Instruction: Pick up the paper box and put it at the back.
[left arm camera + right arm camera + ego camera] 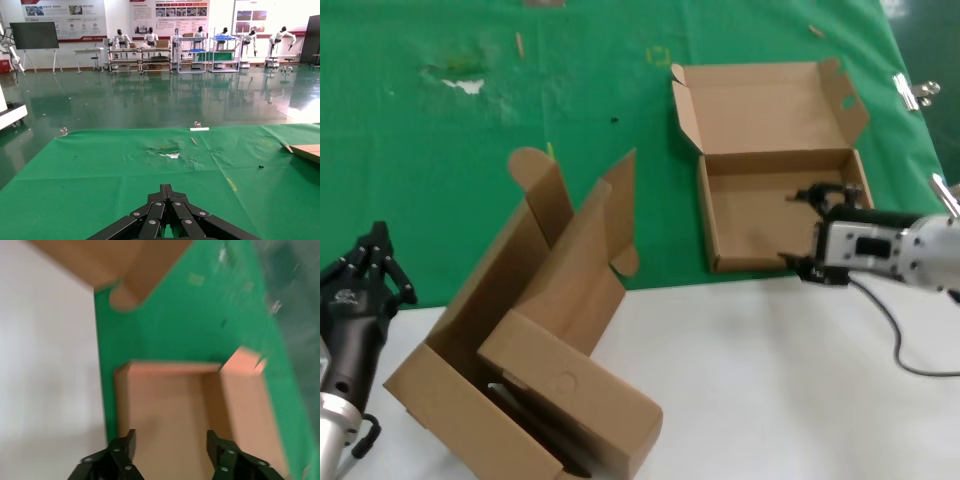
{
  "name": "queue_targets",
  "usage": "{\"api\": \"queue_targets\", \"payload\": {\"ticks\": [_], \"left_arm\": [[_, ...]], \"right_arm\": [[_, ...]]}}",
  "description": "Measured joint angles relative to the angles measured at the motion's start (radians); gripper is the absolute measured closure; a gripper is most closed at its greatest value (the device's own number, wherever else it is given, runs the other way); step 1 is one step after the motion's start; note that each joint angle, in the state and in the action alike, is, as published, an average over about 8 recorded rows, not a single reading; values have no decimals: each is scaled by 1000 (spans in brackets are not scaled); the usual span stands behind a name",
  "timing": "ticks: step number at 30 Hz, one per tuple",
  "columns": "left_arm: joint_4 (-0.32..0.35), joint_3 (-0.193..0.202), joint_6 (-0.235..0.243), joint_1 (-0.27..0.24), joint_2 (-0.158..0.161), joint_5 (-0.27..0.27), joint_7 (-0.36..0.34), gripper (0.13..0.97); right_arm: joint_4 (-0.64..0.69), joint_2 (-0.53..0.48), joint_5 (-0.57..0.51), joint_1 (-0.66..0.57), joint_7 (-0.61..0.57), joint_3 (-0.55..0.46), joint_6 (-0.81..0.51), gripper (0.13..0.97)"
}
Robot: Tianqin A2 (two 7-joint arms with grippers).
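Note:
The paper box [760, 215] is a shallow brown tray with its tabbed lid open, lying on the green cloth [470, 130] near the cloth's front edge at the right. My right gripper [808, 228] is open and hovers over the tray's right part, fingers spread. In the right wrist view the tray [170, 410] fills the space ahead of the open right gripper [171, 440]. My left gripper [372, 262] is shut and empty at the far left; in the left wrist view the left gripper [167, 192] points across the cloth [100, 180].
A bigger brown carton [535, 330] with rounded-ear flaps lies open on the white tabletop [780, 380] at the front left, with another brown box inside it. A metal clip [917, 93] sits at the cloth's right edge. A whitish worn patch [465, 82] marks the cloth's far left.

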State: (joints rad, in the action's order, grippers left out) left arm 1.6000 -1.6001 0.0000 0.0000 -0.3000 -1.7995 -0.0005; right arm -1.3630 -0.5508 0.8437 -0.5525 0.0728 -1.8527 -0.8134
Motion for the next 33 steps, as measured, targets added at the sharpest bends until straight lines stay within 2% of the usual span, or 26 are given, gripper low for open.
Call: {"api": "queue_targets", "payload": {"ticks": [4,8,14,18,21,24,33], "left_arm": [[0,0,0,0,0,0,0,957],[0,0,0,0,0,0,0,957],[0,0,0,0,0,0,0,957],[0,0,0,0,0,0,0,957],[0,0,0,0,0,0,0,956],[0,0,0,0,0,0,0,953],[0,0,0,0,0,0,0,913]], "right_arm": [[-160,-85,156,65,-43,61,-20,620],[-324,-165,301,174,-68,174,21,546],[-510,-248,516,414,-70,421,206,389],[-569,-257,677,580,-97,591,343,327],[-584,-248,763,659,-118,675,407,274],[-583,-236,798,686,-124,703,433,220],[-551,-193,807,669,-118,656,464,143]]}}
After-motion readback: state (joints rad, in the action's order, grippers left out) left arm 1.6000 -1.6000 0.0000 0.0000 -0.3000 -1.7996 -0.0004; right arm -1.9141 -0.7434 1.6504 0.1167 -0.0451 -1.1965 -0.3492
